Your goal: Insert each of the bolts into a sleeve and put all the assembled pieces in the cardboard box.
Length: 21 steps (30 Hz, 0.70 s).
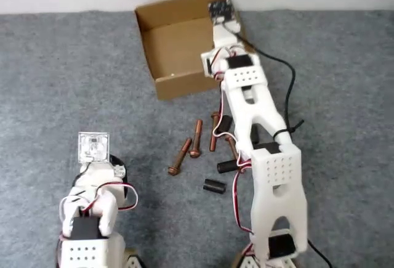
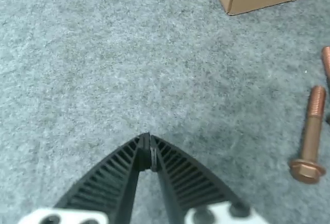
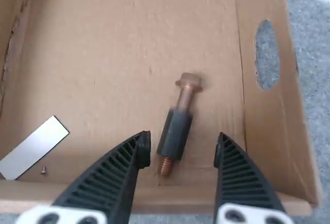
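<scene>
bolts (image 1: 197, 137) on grey carpet (image 1: 61, 83)

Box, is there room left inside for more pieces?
Yes. The box floor is bare between the sleeved bolt and the silver strip. It's crowded on the table where loose bolts and sleeves lie beside the right arm.

The high view looks steeply down over the table (image 1: 61, 77) from above its near edge, far enough off to hold both arms, the cardboard box (image 1: 184, 85) toward the far edge and the loose bolts (image 1: 197, 137) mid-table; the left wrist view sits low and close behind the left gripper (image 2: 148, 147), facing across the table toward the far edge, and shares with the high view a box corner and one bolt. The right wrist view looks down past the right gripper (image 3: 183, 139), close into the box; the box floor shows in the high view too.
</scene>
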Available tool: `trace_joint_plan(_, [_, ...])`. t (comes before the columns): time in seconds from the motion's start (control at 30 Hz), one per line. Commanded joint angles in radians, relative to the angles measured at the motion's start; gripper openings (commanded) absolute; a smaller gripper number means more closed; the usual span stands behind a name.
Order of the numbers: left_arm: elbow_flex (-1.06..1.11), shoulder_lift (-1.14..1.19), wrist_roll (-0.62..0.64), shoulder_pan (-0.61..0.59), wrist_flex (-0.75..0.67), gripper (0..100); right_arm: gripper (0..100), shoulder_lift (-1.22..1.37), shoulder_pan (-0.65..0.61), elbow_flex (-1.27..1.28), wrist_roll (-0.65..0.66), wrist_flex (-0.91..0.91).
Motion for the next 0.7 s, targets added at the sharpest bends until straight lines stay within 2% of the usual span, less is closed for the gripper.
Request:
trace_joint_plan(0.0, [-0.002,0.0,-0.003,-0.006,-0.029,0,15.1,-0.088,0.002,-0.094,0.008,0.045])
trace_joint_plan(0.2, [-0.002,0.0,-0.003,-0.006,-0.029,1,0.2,-0.166,-0.01,-0.176,0.005,0.265])
trace_joint_plan(0.43, [-0.002,0.0,-0.003,-0.006,-0.029,1,0.8,-0.236,-0.007,-0.215,-0.071,0.516])
trace_joint_plan(0.67, [-0.002,0.0,-0.003,-0.006,-0.029,1,0.8,-0.263,-0.007,-0.218,-0.081,0.762])
